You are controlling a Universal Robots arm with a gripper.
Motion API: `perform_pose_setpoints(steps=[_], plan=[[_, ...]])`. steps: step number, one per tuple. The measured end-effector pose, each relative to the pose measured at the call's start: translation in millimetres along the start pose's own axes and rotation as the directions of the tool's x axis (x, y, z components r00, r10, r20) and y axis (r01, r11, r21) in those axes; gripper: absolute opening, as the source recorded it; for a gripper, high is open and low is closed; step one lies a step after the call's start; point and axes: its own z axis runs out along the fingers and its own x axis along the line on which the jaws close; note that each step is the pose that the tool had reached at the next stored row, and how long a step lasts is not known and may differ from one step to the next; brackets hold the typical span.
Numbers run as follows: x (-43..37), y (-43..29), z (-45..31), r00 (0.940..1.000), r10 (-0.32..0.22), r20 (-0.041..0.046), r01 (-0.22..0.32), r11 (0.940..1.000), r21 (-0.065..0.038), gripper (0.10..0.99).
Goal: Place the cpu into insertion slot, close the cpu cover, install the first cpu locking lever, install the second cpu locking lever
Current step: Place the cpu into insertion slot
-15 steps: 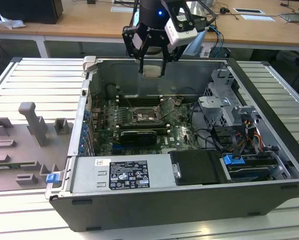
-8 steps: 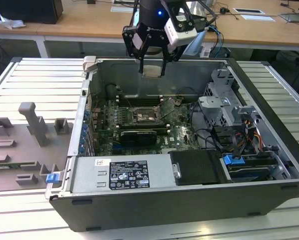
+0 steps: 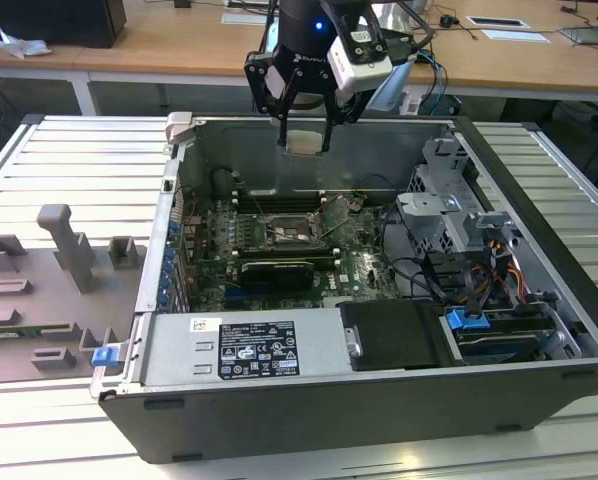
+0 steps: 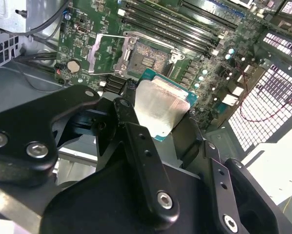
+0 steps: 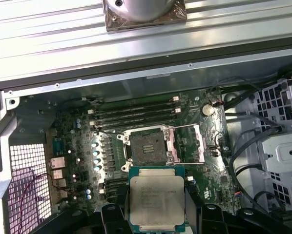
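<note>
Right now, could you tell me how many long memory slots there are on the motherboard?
About 8 memory slots, side by side on the motherboard, 4 running along each side of the insertion slot; those on the near side are partly hidden. The gripper holds the cpu above the board.

Second wrist view: the edge of the cpu [image 4: 161,105] farthest from the insertion slot [image 4: 147,57] lies hidden behind the hand [image 4: 158,109].

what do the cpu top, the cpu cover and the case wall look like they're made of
cpu: the top looks like metal, pale silver with a soft satin sheen; the green rim around it looks like circuit-board laminate.
cpu cover: probably stamped steel, a thin silvery-grey frame with bright glints on its edges.
case wall: likely sheet metal, dull grey and flat, with folded rims.
</note>
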Motion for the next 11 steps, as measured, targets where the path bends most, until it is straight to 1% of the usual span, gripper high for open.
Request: perform_pose_setpoints(steps=[11], plan=[[0.0, 0.0, 0.0, 0.9996, 0.027, 0.0024, -0.027, 0.9996, -0.001, 0.541]])
